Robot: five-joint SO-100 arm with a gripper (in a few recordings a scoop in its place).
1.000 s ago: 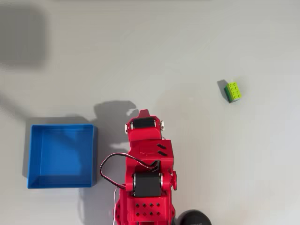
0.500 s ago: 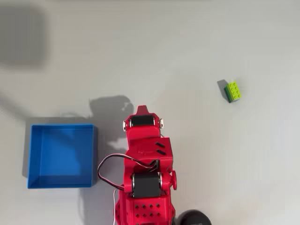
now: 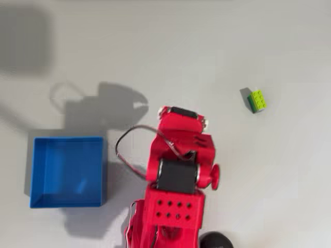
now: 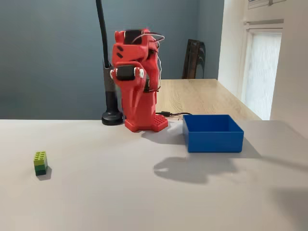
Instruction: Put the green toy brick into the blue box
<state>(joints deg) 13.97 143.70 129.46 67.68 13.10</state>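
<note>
Red two-finger gripper point(image 4: 144, 34) folded high on the arm, jaws shut. Square shallow blue plastic box point(image 3: 68, 171) lies just left of the arm overhead; small lime-green studded plastic brick point(image 3: 257, 101) sits well apart, upper right.

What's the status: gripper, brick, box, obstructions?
Gripper shut, arm folded at base. Green toy brick alone on table, untouched. Blue box holds nothing. Path open.

1. The arm point(image 3: 176, 175) is bright red plastic, built of blocky printed segments.
2. Black servo motors point(image 3: 177, 176) sit in the red housings, framed by pale fittings.
3. A thin dark cable point(image 3: 129, 150) loops out from one side.
4. The base block point(image 3: 172, 209) carries rows of small round holes.
</note>
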